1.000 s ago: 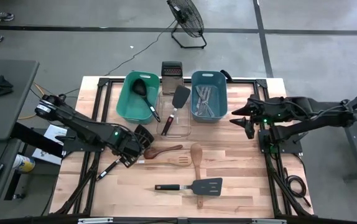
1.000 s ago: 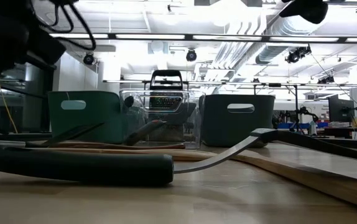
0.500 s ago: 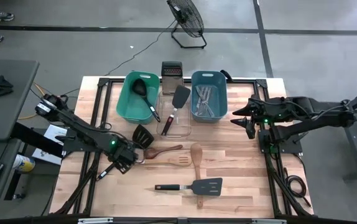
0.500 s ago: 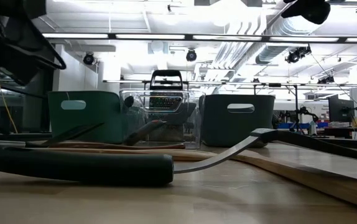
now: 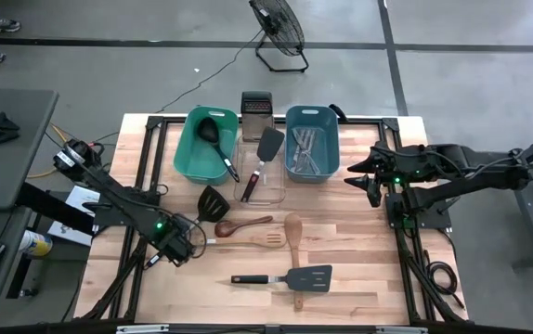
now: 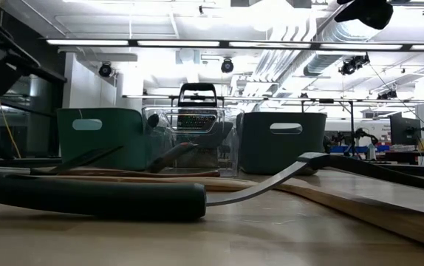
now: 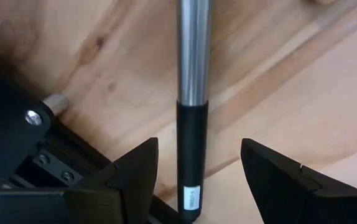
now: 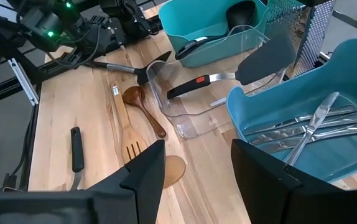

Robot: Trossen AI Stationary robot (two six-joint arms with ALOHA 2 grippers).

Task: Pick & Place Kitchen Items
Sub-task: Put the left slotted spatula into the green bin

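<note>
Wooden table (image 5: 359,250) fills mid-frame, where the left gripper (image 5: 179,243) has slid lower left off the black turner (image 5: 213,202) head and now straddles its handle (image 7: 192,155), fingers apart and gripping nothing, so pickup looks imminent; the right gripper (image 5: 370,178) waits open and empty at right, and the handle's middle is hidden from above.

Silver knives (image 8: 303,127) in blue tub (image 8: 328,81)

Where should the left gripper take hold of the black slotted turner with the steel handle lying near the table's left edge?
On the handle's black end grip, from straight above. The slotted turner lies flat, its blade toward the tubs and its handle end near the table's left edge. The left gripper hangs open astride that round, narrow grip, so closing across it should hold.
</note>
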